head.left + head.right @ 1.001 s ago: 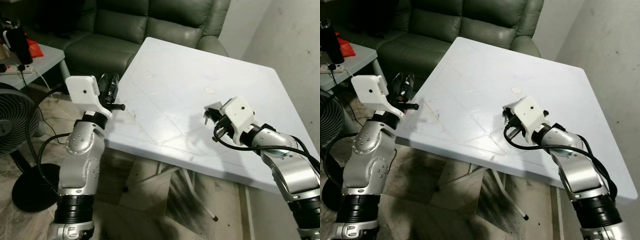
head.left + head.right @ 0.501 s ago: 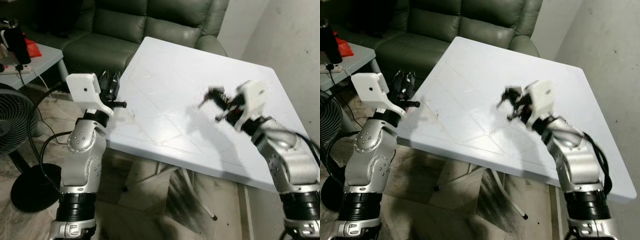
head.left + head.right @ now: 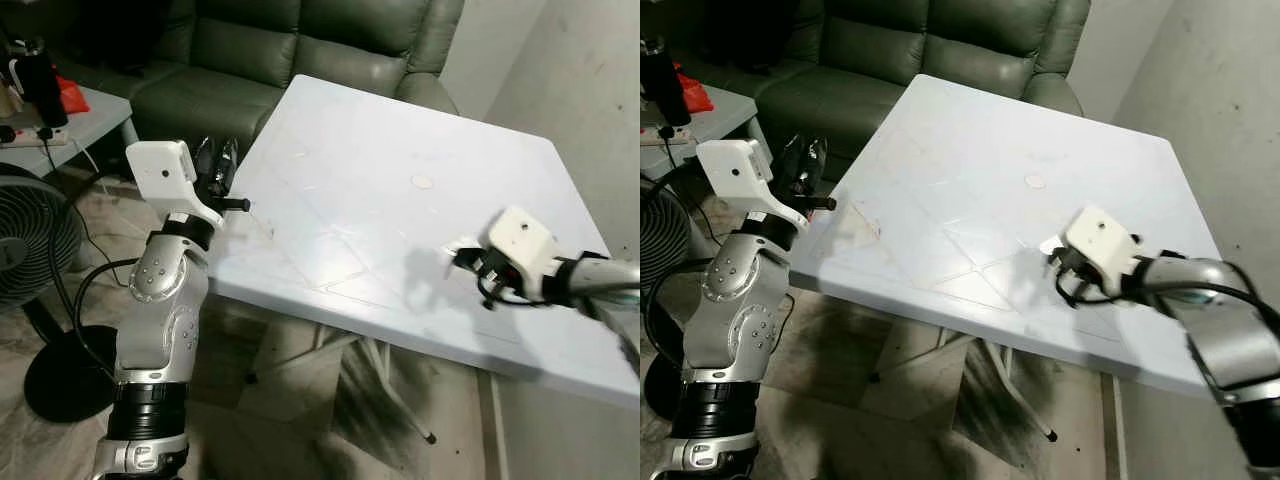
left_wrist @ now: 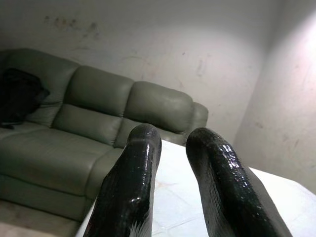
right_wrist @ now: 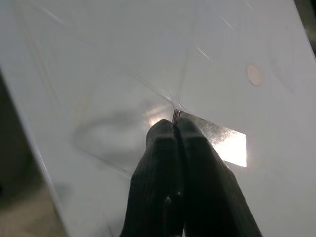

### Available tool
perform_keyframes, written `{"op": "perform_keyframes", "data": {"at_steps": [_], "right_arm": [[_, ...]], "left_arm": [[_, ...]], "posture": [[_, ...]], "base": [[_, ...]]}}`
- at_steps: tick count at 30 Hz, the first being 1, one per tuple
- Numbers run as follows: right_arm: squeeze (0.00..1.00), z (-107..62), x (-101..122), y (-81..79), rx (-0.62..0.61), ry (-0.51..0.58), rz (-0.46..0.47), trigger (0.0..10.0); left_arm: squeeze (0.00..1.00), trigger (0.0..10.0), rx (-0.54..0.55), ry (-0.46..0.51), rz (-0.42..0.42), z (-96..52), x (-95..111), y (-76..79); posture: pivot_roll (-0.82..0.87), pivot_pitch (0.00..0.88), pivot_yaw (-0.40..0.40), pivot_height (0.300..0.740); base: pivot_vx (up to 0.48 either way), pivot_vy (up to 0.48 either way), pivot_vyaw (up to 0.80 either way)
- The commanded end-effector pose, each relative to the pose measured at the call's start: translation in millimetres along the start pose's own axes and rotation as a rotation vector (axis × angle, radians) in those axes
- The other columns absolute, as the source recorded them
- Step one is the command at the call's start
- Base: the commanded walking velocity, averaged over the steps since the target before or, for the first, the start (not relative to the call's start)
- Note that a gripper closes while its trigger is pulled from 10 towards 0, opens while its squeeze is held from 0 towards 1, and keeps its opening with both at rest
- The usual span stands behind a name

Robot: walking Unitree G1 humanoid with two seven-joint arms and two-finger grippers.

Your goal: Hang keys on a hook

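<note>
My right gripper (image 3: 460,254) hangs low over the front right part of the white table (image 3: 340,180). In the right wrist view its fingers (image 5: 170,148) are shut on a thin shiny metal piece (image 5: 212,134), which seems to be the keys. The piece sticks out from the fingertips, just above the tabletop. My left gripper (image 3: 216,162) is raised beside the table's left edge and points toward the sofa. The left fingers (image 4: 136,163) stand slightly open with nothing between them.
A green leather sofa (image 3: 250,50) stands behind the table. At the left are a black floor fan (image 3: 30,240) and a side table (image 3: 70,115) with a power strip and a dark bottle. A bare wall (image 3: 590,80) runs along the right. A small round mark (image 3: 421,182) is on the tabletop.
My right arm swung up and outward, then came down lower and further right over the table, with its gripper still shut. The left arm has barely moved.
</note>
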State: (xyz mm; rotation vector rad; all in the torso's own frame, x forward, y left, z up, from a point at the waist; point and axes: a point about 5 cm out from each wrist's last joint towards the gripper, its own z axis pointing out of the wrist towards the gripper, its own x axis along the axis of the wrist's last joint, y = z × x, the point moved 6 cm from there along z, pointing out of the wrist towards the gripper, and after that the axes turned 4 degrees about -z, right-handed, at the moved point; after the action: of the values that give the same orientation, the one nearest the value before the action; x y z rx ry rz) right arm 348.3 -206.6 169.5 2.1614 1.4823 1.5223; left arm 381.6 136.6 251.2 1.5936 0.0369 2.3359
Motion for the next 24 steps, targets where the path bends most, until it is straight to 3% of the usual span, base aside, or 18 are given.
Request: {"op": "perform_keyframes", "data": {"at_steps": [1, 2, 3, 5, 6, 8, 11, 12, 14, 20, 22, 23, 24], "right_arm": [[0.0, 0.5, -0.8, 14.5, -0.068, -0.035, -0.046, 10.0], [0.0, 0.1, 0.0, 32.3, -0.183, -0.088, -0.246, 10.0], [0.0, -0.2, 1.8, 36.9, -0.217, -0.1, -0.327, 10.0], [0.0, -0.5, 5.4, 45.8, -0.277, -0.115, -0.379, 10.0], [0.0, -2.4, 14.1, 50.8, -0.31, -0.13, -0.563, 10.0], [0.0, -3.5, 18.0, 52.9, -0.317, -0.144, -0.686, 10.0], [0.0, -5.0, 31.9, 63.3, -0.403, -0.062, -0.548, 10.0], [0.0, -3.5, 31.6, 61.4, -0.39, -0.058, -0.563, 10.0], [0.0, -2.6, 38.8, 67.0, -0.448, 0.015, -0.422, 10.0], [0.0, 7.9, 20.7, 46.6, -0.336, -0.03, -0.447, 10.0], [0.0, 7.3, 34.9, 48.4, -0.375, 0.068, -0.344, 10.0], [0.0, 8.1, 31.8, 50.4, -0.381, 0.05, -0.309, 10.0], [0.0, 10.9, 34.8, 43.0, -0.336, 0.094, -0.235, 10.0]], "left_arm": [[0.0, 10.0, -0.034, 0.021, -0.007, 3.5, 8.0, 10.8], [0.0, 10.0, -0.035, 0.022, -0.01, 3.1, 8.5, 11.3], [0.0, 10.0, -0.035, 0.023, -0.01, 3.0, 8.6, 11.4], [0.0, 10.0, -0.036, 0.025, -0.011, 3.0, 9.4, 11.6], [0.0, 10.0, -0.034, 0.028, -0.016, 3.3, 10.7, 11.3], [0.0, 10.0, -0.034, 0.032, -0.022, 3.6, 11.8, 11.1], [0.0, 10.0, -0.035, 0.033, -0.025, 4.4, 12.2, 11.6], [0.0, 10.0, -0.036, 0.032, -0.028, 4.5, 12.2, 12.0], [0.0, 10.0, -0.039, 0.031, -0.029, 4.9, 11.8, 13.0], [0.0, 10.0, -0.044, 0.034, -0.029, 5.7, 12.9, 15.5], [0.0, 10.0, -0.043, 0.034, -0.038, 6.3, 12.7, 14.9], [0.0, 10.0, -0.043, 0.034, -0.039, 6.3, 12.8, 14.9], [0.0, 10.0, -0.044, 0.034, -0.039, 6.5, 12.6, 15.0]], "posture": [[-0.02, 0.026, -0.131, 0.74], [-0.01, 0.026, -0.132, 0.74], [-0.01, 0.026, -0.132, 0.74], [-0.01, 0.026, -0.132, 0.74], [-0.01, 0.028, -0.132, 0.74], [-0.01, 0.029, -0.131, 0.74], [-0.02, 0.03, -0.13, 0.74], [-0.02, 0.03, -0.13, 0.74], [-0.02, 0.029, -0.13, 0.74], [-0.02, 0.028, -0.129, 0.74], [-0.02, 0.026, -0.129, 0.74], [-0.02, 0.026, -0.129, 0.74], [-0.02, 0.025, -0.129, 0.74]], "base": [[0.0, 0.0, 0.0], [0.0, 0.0, 0.0], [0.0, 0.0, 0.0], [0.0, 0.0, 0.0], [0.0, 0.0, 0.0], [0.0, 0.0, 0.0], [0.0, 0.0, 0.0], [0.0, 0.0, 0.0], [0.0, 0.0, 0.0], [0.0, 0.0, 0.0], [0.0, 0.0, 0.0], [0.0, 0.0, 0.0], [0.0, 0.0, 0.0]]}}
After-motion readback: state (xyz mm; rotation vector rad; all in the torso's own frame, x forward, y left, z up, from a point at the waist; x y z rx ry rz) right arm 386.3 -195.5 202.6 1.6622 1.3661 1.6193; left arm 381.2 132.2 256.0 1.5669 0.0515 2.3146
